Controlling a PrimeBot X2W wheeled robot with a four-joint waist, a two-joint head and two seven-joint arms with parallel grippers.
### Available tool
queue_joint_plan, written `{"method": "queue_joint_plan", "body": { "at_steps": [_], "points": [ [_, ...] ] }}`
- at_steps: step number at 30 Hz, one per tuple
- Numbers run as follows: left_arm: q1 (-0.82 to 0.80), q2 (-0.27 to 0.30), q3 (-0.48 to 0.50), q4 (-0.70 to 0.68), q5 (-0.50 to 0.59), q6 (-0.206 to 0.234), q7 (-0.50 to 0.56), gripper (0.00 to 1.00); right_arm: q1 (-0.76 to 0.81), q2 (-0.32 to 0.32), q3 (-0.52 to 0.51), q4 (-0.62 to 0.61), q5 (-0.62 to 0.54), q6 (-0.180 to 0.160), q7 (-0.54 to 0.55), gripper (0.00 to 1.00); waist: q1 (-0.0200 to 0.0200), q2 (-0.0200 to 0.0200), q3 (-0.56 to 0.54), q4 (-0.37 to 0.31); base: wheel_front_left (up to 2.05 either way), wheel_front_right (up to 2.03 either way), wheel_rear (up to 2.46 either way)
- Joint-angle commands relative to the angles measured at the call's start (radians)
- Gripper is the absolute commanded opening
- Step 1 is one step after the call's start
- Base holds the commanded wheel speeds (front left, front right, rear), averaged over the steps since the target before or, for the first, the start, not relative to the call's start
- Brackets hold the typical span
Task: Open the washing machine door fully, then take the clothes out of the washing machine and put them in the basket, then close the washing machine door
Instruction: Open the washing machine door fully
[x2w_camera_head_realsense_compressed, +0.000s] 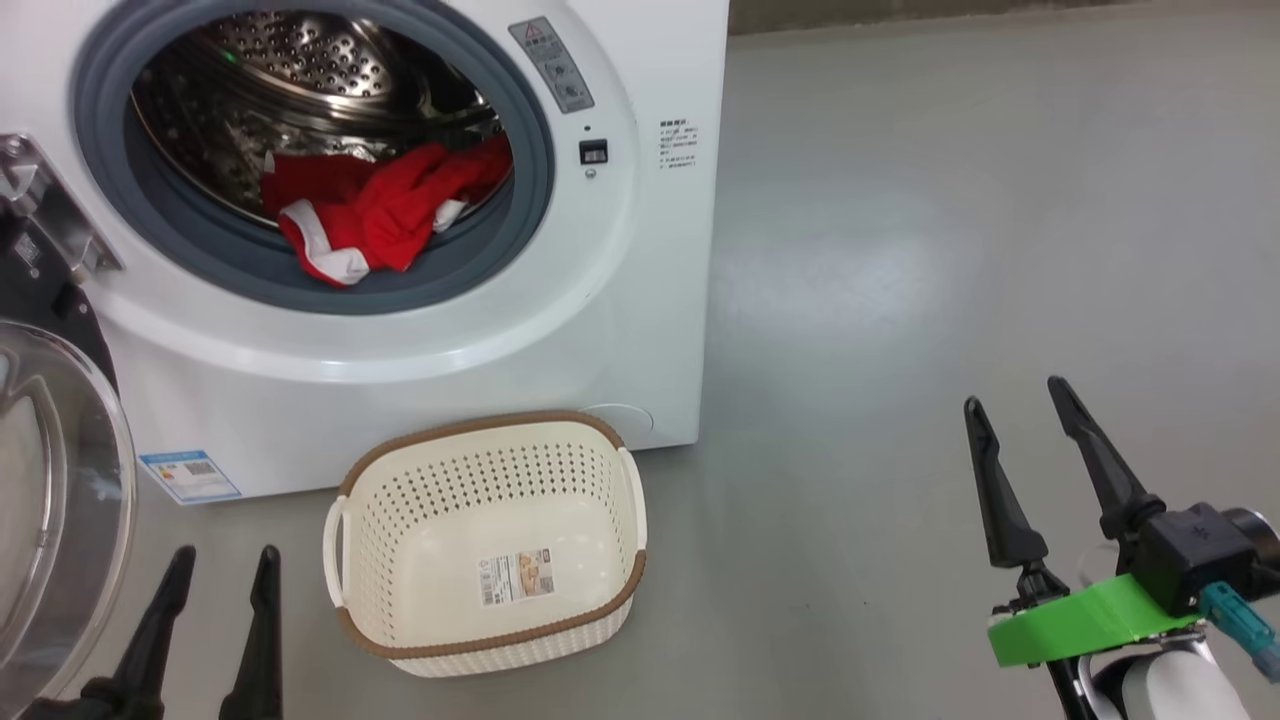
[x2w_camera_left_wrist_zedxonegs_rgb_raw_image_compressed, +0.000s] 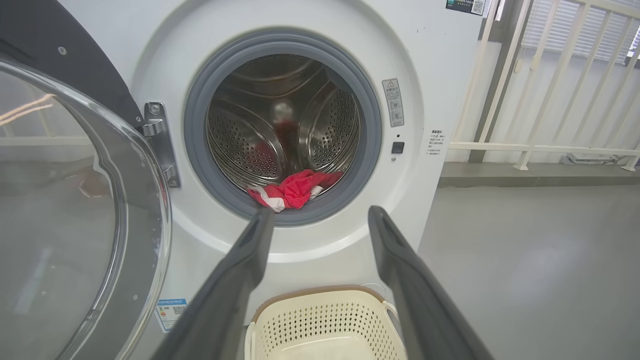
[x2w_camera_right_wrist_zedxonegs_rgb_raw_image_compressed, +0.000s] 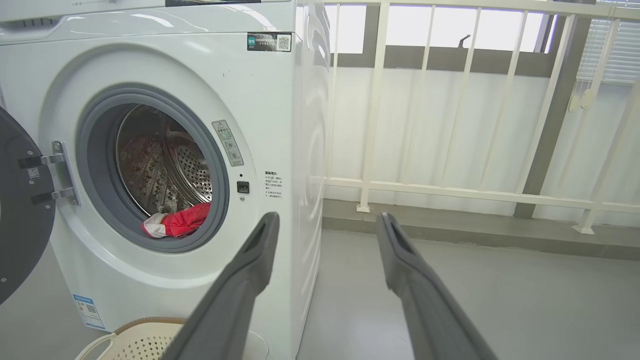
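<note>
The white washing machine (x2w_camera_head_realsense_compressed: 600, 330) stands with its round door (x2w_camera_head_realsense_compressed: 50, 480) swung open to the left, glass bowl facing me. Red clothes (x2w_camera_head_realsense_compressed: 375, 210) with white trim lie at the front lip of the steel drum, partly over the grey ring. The cream basket (x2w_camera_head_realsense_compressed: 485, 545) sits on the floor in front of the machine and holds no clothes. My left gripper (x2w_camera_head_realsense_compressed: 225, 565) is open at the lower left, between the door and the basket. My right gripper (x2w_camera_head_realsense_compressed: 1015, 400) is open at the lower right, well clear of the machine. The clothes (x2w_camera_left_wrist_zedxonegs_rgb_raw_image_compressed: 292, 189) show beyond the left gripper (x2w_camera_left_wrist_zedxonegs_rgb_raw_image_compressed: 320, 220).
Grey floor (x2w_camera_head_realsense_compressed: 950, 250) spreads to the right of the machine. A white railing (x2w_camera_right_wrist_zedxonegs_rgb_raw_image_compressed: 450, 185) with a raised ledge runs behind and to the right of the washer. The door hinge (x2w_camera_head_realsense_compressed: 40, 210) juts out at the machine's left.
</note>
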Motion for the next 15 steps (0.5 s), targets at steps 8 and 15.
{"method": "queue_joint_plan", "body": {
  "at_steps": [8,15],
  "points": [
    [0.033,0.020,0.044,0.004,0.009,0.015,-0.011,1.00,0.037,0.000,0.004,-0.017,-0.029,0.002,-0.006,1.00,0.0000,0.0000,-0.067,-0.005,0.00,0.00,0.00],
    [0.047,0.026,0.049,-0.001,0.029,0.030,-0.011,1.00,0.049,0.000,-0.018,-0.026,-0.040,0.002,-0.006,1.00,0.0000,0.0000,-0.078,0.000,0.00,0.00,0.00]
  ]
}}
